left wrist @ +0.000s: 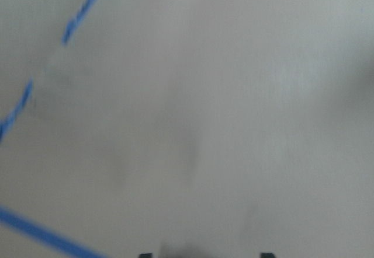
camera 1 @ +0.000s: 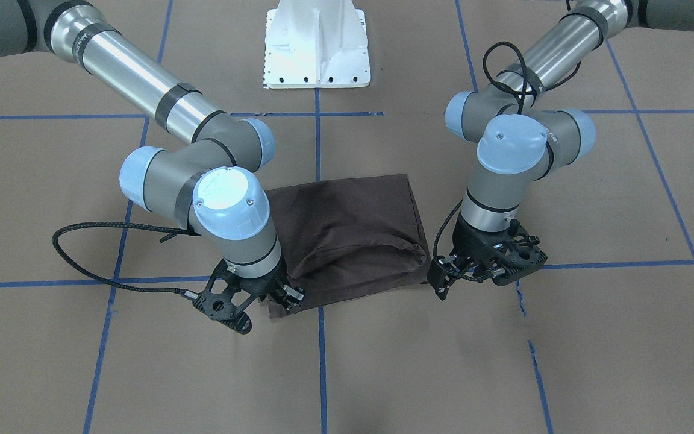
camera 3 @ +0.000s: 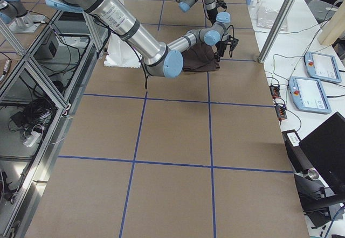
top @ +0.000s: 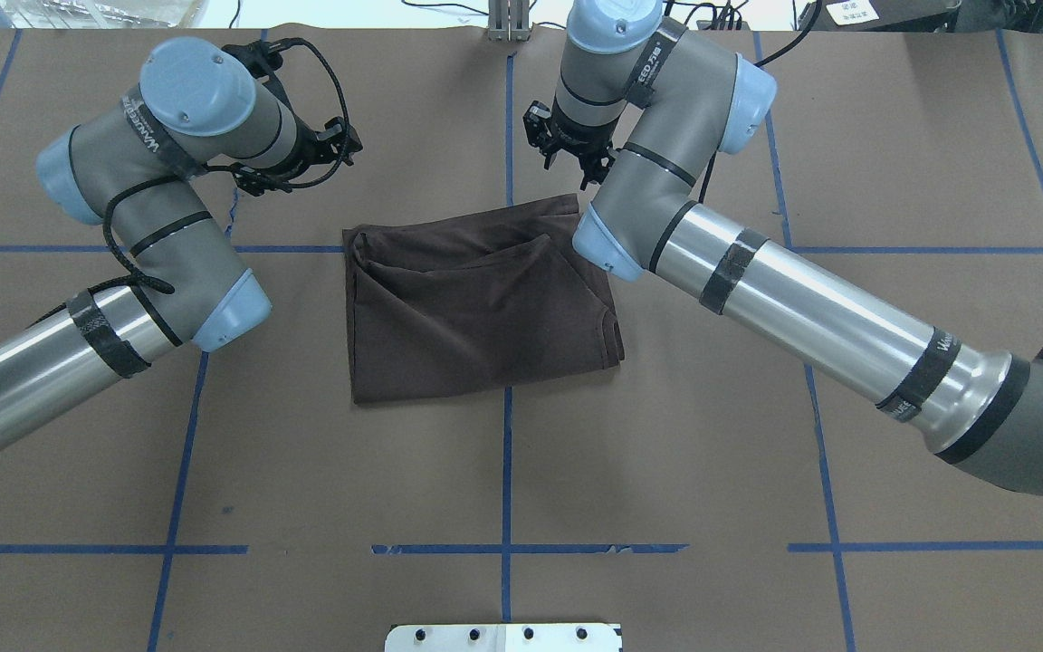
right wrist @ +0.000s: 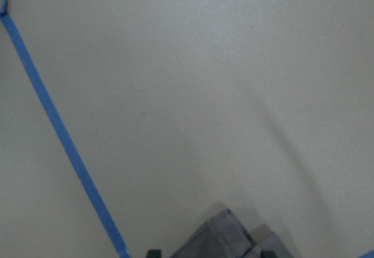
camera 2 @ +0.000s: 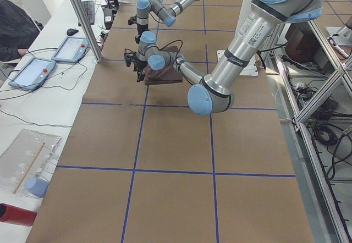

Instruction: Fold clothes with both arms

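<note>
The clothes are one dark brown T-shirt (camera 1: 347,229) (top: 476,299), lying folded into a rough rectangle on the brown paper table, with a loose fold along its far edge. My right gripper (camera 1: 288,296) (top: 567,149) hovers at the shirt's far right corner. Its wrist view shows the fingers apart, with a corner of cloth (right wrist: 225,237) just below them and not pinched. My left gripper (camera 1: 441,282) (top: 331,149) is beside the far left corner, clear of the fabric. The left wrist view shows two separated fingertips (left wrist: 146,254) over bare paper.
The white pedestal base (camera 1: 317,45) (top: 503,637) stands at the table's near edge. Blue tape lines (top: 506,471) grid the paper. Beyond the far edge lie two tablets (camera 2: 33,70) and cables, and a person's dark sleeve (camera 2: 14,28) shows there.
</note>
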{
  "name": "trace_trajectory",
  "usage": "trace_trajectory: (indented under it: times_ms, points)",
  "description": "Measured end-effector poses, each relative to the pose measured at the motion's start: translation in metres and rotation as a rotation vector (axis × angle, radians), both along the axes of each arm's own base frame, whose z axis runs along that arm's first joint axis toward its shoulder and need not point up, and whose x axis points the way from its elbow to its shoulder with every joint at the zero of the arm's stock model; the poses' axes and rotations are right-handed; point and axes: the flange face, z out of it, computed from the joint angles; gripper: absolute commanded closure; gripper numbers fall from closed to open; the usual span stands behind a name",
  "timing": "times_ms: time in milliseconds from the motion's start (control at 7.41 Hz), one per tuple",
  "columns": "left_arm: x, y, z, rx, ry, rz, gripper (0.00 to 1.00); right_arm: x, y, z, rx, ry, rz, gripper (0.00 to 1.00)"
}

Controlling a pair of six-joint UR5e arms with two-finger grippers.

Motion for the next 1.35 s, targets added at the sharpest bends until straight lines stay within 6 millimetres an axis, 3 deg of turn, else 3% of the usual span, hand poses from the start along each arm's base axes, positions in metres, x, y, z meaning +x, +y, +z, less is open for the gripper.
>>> trace_trajectory:
  times_ms: [270, 405, 540, 675, 810, 945, 1214, 1349]
  points:
    - [-0.008, -0.003, 0.001, 0.016, -0.007, 0.021, 0.00, 0.009, -0.004, -0.002, 0.040, 0.006, -0.036, 0.00]
    - [-0.022, 0.002, 0.000, 0.048, -0.008, 0.061, 0.00, 0.023, -0.001, -0.004, 0.071, 0.023, -0.075, 0.00]
    - [-0.057, 0.010, 0.007, 0.098, -0.018, 0.116, 0.00, 0.056, 0.003, -0.002, 0.123, 0.071, -0.146, 0.00]
    - [-0.106, 0.021, 0.019, 0.159, -0.050, 0.183, 0.00, 0.105, 0.010, 0.008, 0.188, 0.126, -0.230, 0.00]
    - [-0.163, 0.031, 0.035, 0.224, -0.115, 0.257, 0.00, 0.168, 0.019, 0.033, 0.253, 0.166, -0.311, 0.00]
    - [-0.228, 0.039, 0.056, 0.287, -0.199, 0.333, 0.00, 0.238, 0.030, 0.072, 0.301, 0.180, -0.375, 0.00]
    - [-0.365, 0.059, 0.124, 0.388, -0.343, 0.503, 0.00, 0.368, 0.057, 0.164, 0.364, 0.183, -0.488, 0.00]
    - [-0.414, 0.076, 0.162, 0.389, -0.368, 0.547, 0.00, 0.421, 0.073, 0.207, 0.370, 0.180, -0.537, 0.00]
